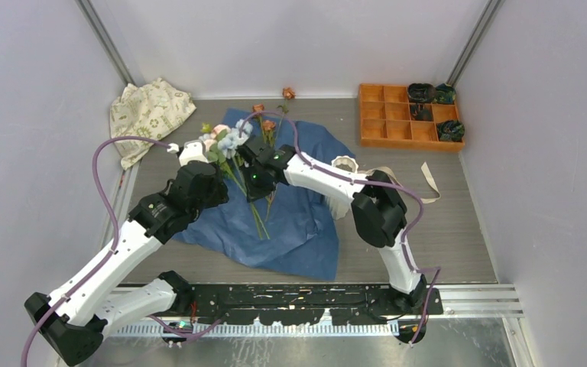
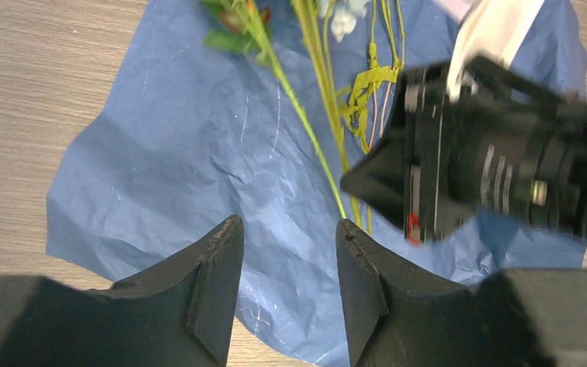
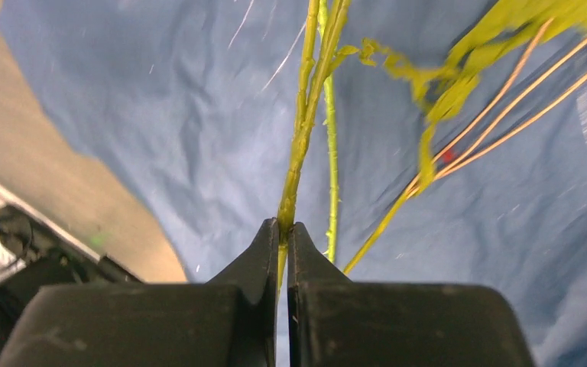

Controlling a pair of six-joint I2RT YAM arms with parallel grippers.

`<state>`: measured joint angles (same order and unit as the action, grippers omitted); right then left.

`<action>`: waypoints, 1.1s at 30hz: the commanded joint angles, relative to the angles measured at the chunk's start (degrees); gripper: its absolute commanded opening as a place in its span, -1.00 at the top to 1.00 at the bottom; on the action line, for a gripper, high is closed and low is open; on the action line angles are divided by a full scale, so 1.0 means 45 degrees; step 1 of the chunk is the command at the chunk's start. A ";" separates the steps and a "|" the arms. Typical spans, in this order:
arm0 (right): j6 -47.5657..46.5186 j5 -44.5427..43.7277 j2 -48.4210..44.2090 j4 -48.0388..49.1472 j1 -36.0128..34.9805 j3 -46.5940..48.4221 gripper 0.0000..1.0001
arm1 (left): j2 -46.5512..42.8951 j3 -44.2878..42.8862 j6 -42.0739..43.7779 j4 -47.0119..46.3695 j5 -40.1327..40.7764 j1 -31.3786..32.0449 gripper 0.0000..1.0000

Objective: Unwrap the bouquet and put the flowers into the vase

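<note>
**Flowers.** The right tool holds some of the flowers (image 1: pixel 233 149) above the blue paper (image 1: pixel 298 229), which is spread open, flat and creased, on the grey table (image 1: pixel 458 229). The heads point toward the far wall and the stems run toward the arms. Pale blue and pink-white blooms sit clustered at the far left of the sheet. Rust-orange blooms (image 1: pixel 267 125) lie just right of them. One separate orange bloom (image 1: pixel 288 93) rests on the table beyond the paper. The stems are long, thin and green, with small leaves. The right wrist view also shows several finer orange-tan stalks (image 3: pixel 504 122) crossing the sheet.

**Right tool.** The right tool (image 3: pixel 283 229) is closed on two green stems (image 3: pixel 299 138). The stems are pinched between the two fingertips and run straight up from them, over the paper.

**Left tool.** The left tool (image 2: pixel 289 225) is open. Its jaws stand apart above the near part of the paper with nothing between them. The right tool's dark body is close on its right.

**Vase.** The white vase (image 1: pixel 345 164) stands upright at the right edge of the paper, partly hidden behind the right arm.

**Other items.** A beige ribbon (image 1: pixel 430 183) lies on the table right of the vase. An orange tray (image 1: pixel 386 115) sits at the far right, and a printed cream cloth (image 1: pixel 149 113) at the far left.
</note>
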<state>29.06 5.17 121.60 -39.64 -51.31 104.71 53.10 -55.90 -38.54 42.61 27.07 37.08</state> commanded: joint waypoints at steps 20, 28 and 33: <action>0.0368 -0.2708 0.0929 -0.1748 0.2076 0.2901 0.02 | -0.0587 0.0142 -0.0185 -0.0602 0.0314 -0.0015 0.02; -0.0066 -0.3128 0.4491 -0.2833 0.2866 0.6357 0.02 | -0.0322 0.0151 -0.0233 -0.0712 0.0111 -0.0012 0.02; 0.0111 -0.2630 0.4673 -0.2286 0.2892 0.5922 0.01 | -0.0024 0.0176 -0.0202 -0.0789 0.0137 -0.0036 0.02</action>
<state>29.67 -7.49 144.57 -50.30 -37.34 131.15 52.27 -55.16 -38.79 41.89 26.96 37.08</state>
